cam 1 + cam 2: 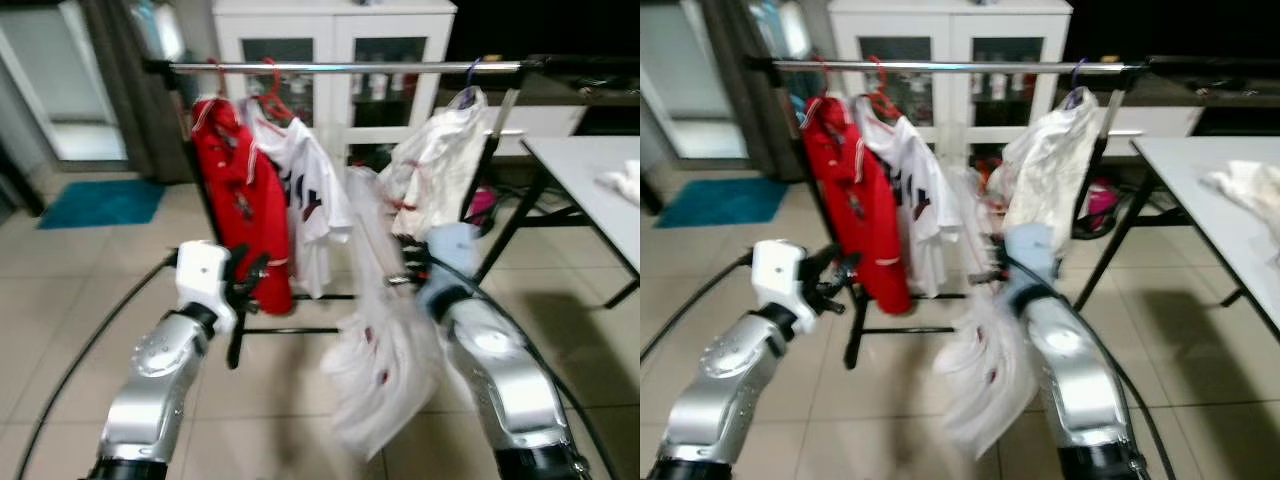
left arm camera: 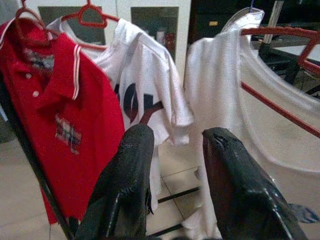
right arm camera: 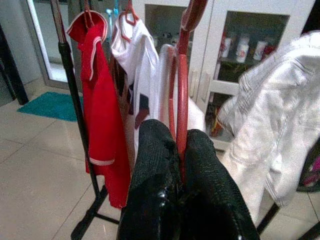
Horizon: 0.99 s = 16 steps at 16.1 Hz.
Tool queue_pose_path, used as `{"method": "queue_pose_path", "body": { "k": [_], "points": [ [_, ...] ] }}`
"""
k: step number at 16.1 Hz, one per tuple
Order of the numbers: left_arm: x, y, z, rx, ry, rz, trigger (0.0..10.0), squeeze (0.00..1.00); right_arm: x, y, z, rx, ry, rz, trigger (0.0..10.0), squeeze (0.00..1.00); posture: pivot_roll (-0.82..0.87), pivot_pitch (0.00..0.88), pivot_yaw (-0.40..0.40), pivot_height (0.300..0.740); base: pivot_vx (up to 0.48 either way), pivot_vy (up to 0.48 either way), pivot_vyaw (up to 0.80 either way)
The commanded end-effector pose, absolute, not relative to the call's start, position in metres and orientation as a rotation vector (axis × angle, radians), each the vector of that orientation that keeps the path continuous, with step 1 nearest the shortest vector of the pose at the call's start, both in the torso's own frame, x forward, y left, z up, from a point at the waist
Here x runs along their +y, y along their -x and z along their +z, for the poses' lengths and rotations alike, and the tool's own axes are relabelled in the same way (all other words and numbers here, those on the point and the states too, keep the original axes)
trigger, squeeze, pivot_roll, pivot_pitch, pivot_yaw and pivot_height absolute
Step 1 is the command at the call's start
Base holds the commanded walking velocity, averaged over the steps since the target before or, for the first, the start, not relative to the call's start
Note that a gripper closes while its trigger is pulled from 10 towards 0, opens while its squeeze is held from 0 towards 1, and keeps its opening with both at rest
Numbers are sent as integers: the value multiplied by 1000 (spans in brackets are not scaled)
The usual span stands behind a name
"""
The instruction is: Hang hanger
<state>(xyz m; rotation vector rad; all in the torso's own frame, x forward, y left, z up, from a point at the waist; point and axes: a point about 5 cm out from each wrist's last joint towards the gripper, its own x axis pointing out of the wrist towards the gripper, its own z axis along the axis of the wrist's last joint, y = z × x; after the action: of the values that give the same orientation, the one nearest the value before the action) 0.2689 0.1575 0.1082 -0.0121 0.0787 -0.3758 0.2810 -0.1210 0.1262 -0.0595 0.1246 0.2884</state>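
The right gripper (image 3: 177,150) is clamped on a red hanger (image 3: 182,95) carrying a white shirt (image 1: 385,370), which droops below it, short of the rail (image 1: 340,68) up ahead. The left gripper (image 2: 175,165) has its fingers apart, holding nothing, with the red shirt (image 1: 240,200) just beyond it

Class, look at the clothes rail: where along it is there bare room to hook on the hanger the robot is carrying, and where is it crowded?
The rail is bare between the white printed shirt and the white garment near its right end. The left end is crowded: the red polo shirt hangs right beside the printed shirt. The right gripper holds the red hanger with a white shirt.
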Motion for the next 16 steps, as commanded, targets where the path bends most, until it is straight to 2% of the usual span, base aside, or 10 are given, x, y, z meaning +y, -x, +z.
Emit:
{"method": "queue_pose_path", "body": {
  "k": [1,6,10,16],
  "points": [
    [149,-269,113,60,4,-404,10000,0,-132,-283,128,118,78,250,10000,0,-60,0,19,740,382,0,0],
    [149,-269,113,70,-6,-429,10000,0,-134,-284,124,150,73,196,10000,0,-62,0,45,740,402,0,0],
    [149,-272,115,71,-14,-440,10000,0,-141,-285,123,157,82,151,10000,0,-66,0,58,740,402,0,-800],
    [150,-271,115,70,-22,-439,10000,0,-135,-285,123,153,87,182,10000,0,-56,0,49,740,402,0,0]
  ]
}}
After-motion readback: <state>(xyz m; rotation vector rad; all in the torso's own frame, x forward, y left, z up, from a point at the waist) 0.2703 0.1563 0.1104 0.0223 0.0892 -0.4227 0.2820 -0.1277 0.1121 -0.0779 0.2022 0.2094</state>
